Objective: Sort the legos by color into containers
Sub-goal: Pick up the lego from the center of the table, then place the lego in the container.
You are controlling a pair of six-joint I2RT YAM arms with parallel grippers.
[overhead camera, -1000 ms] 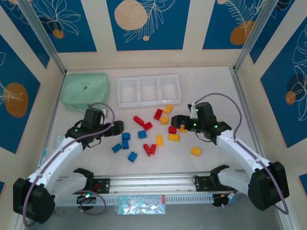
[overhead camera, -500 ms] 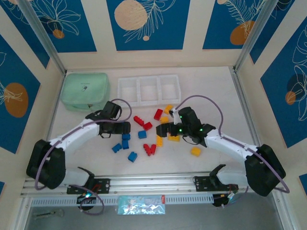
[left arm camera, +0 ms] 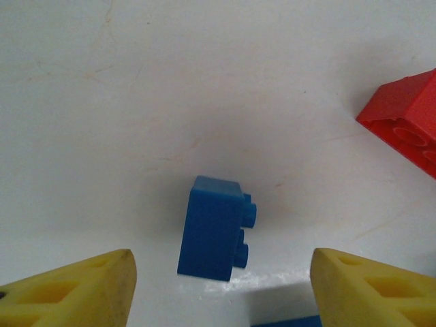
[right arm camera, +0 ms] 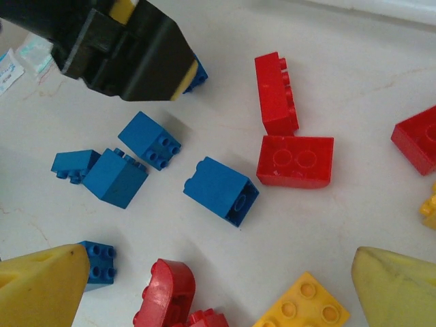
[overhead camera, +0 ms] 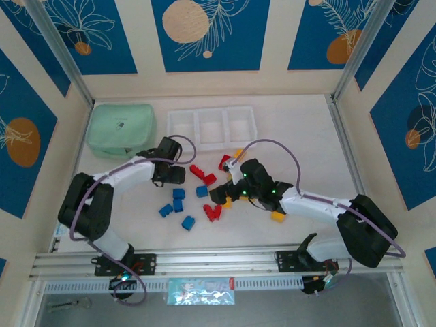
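Note:
The legos lie scattered mid-table as blue (overhead camera: pixel 178 198), red (overhead camera: pixel 212 212) and yellow (overhead camera: pixel 277 216) bricks. My left gripper (left arm camera: pixel 221 272) hangs low over one blue brick (left arm camera: pixel 214 228) lying on its side. Its yellow fingertips (left arm camera: pixel 102 286) stand apart on either side and do not touch the brick. In the top view the left gripper (overhead camera: pixel 178 176) covers that brick. My right gripper (right arm camera: pixel 221 262) is wide open above blue (right arm camera: pixel 221 191) and red (right arm camera: pixel 295 160) bricks, holding nothing. From above, the right gripper (overhead camera: pixel 221 193) is over the pile's middle. The containers (overhead camera: pixel 196 129), three joined white bins, stand at the back.
A mint-green pouch (overhead camera: pixel 121 129) lies left of the bins, close behind the left arm. The left gripper's black body (right arm camera: pixel 129 48) shows in the right wrist view, a short way from the right fingers. A red brick (left arm camera: pixel 409 119) lies right of the left gripper.
Both arms have reached in toward the pile. The left gripper moved back and right over a blue brick and its jaws narrowed. The right gripper slid left over the bricks, still wide open.

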